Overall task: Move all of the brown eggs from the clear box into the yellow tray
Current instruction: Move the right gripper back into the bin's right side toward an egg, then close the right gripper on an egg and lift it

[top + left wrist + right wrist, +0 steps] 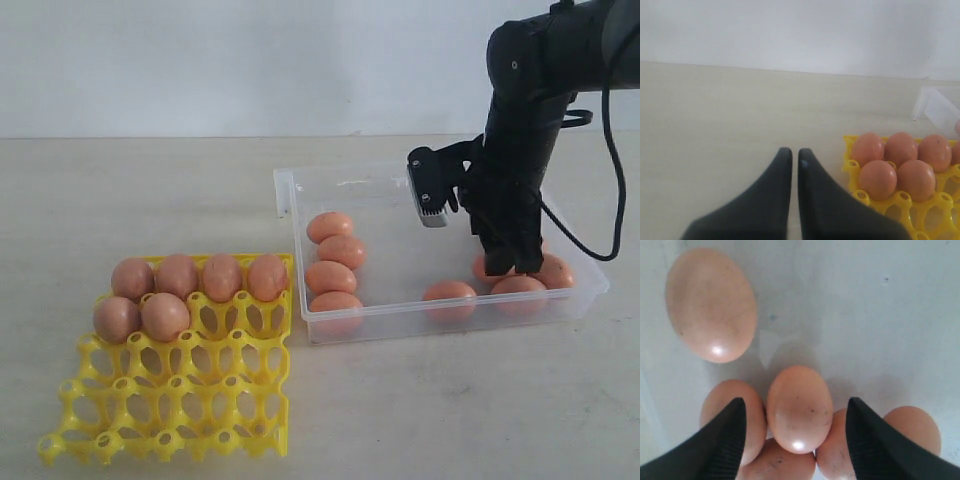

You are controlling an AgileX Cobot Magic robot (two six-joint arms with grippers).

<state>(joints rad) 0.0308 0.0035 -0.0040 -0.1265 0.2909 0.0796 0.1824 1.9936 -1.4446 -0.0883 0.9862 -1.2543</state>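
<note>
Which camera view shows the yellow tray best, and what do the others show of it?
The exterior view: the whole yellow tray is visible, holding six brown eggs. The left wrist view catches only one corner with some eggs. The right wrist view shows none of it.

You had a pale beige table (150,200), faint wood grain, backed by a plain white wall (250,60). Light was soft and even, shadows weak.
</note>
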